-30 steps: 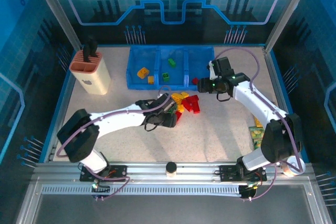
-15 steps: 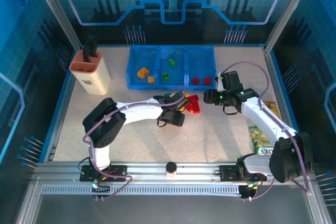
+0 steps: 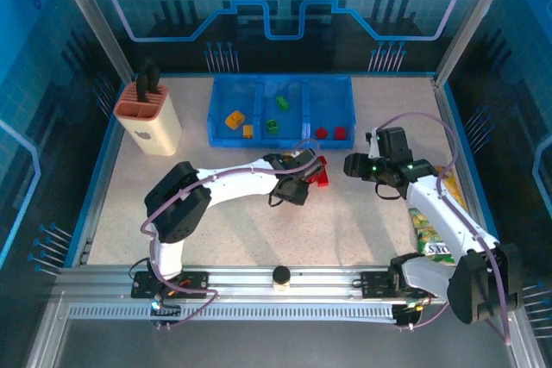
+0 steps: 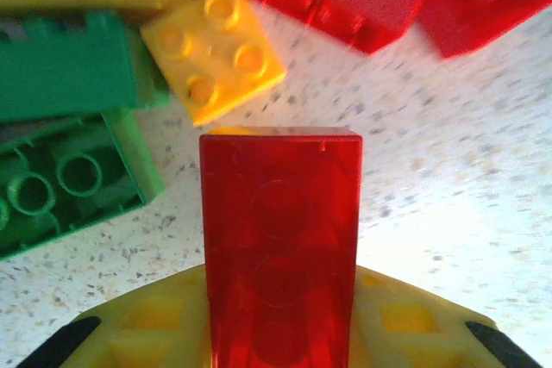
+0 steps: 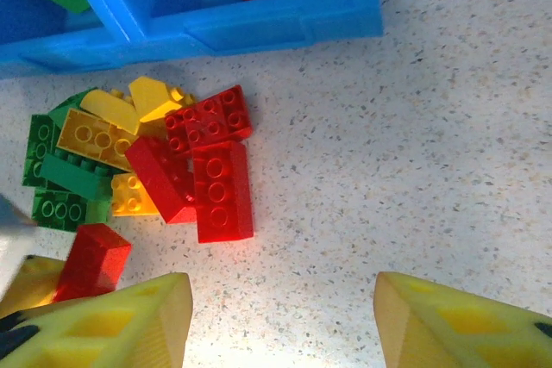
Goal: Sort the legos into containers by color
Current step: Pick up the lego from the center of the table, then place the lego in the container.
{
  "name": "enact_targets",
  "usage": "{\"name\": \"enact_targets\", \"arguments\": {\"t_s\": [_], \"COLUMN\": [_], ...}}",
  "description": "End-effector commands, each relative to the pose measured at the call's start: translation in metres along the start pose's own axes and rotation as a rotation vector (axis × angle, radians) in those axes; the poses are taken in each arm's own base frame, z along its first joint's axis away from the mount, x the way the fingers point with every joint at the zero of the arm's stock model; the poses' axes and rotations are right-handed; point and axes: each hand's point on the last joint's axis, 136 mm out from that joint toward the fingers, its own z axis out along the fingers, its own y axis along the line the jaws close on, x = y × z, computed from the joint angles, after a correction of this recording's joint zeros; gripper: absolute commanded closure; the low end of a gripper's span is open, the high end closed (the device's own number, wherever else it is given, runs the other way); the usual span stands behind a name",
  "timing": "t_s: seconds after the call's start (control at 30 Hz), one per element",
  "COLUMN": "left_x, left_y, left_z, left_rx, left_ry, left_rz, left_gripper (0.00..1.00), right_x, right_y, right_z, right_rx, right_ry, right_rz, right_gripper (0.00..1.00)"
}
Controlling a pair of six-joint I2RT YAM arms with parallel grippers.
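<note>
The left gripper (image 4: 280, 308) pinches a red brick (image 4: 280, 213) (the right gripper (image 5: 283, 299) has its jaws spread, empty). Lift it straight up, then carry it to the rightmost bin (image 3: 351, 109).

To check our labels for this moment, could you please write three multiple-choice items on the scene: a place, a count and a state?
1. Which bin of the translucent blue plastic tray holds the small red plastic studded bricks? A left B middle C right
2. How many green bricks lie in that tray? A none B two C five
3. The left gripper is: A open B shut on a red brick C shut on a green brick
Answers: C, top view shows them rightmost; B, both in the middle bin; B, its wrist view shows the red brick clamped.
</note>
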Motion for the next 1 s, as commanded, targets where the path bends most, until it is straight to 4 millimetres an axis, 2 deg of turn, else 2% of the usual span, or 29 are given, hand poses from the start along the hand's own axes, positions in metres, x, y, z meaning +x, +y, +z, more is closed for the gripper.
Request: {"name": "enact_targets", "arguments": {"t_s": [0.0, 0.2, 0.3, 0.47, 0.63, 0.83, 0.97], "left_x": [-0.044, -0.102, -0.133, -0.173, -0.197, -0.216, -0.228], "left_y": [-0.013, -0.023, -0.025, -0.015, -0.005, 0.011, 0.009], "left_z": [-0.052, -0.061, -0.057, -0.037, -0.027, -0.024, -0.024], "left_rx": [0.052, 0.075, 0.097, 0.078, 0.080, 0.075, 0.109], "left_ry": [-0.138, -0.195, -0.218, -0.222, -0.250, -0.280, -0.305], "left_rz": [0.032, 0.046, 0.028, -0.009, -0.031, -0.066, -0.058], "left_gripper": [0.73, 0.73, 0.73, 0.73, 0.72, 0.70, 0.69], "right_x": [-0.001, 0.001, 0.002, 0.006, 0.010, 0.014, 0.014], "right_y": [-0.006, -0.012, -0.013, -0.011, -0.012, -0.010, -0.007], "right_z": [-0.006, -0.014, -0.021, -0.029, -0.033, -0.028, -0.024], "right_rx": [0.002, 0.024, 0.023, 0.010, 0.003, -0.020, -0.039], "right_ry": [-0.017, -0.031, -0.045, -0.053, -0.067, -0.058, -0.050], "right_rz": [0.037, 0.058, 0.063, 0.066, 0.068, 0.077, 0.085], "right_gripper": [0.42, 0.43, 0.44, 0.45, 0.45, 0.46, 0.46]}}
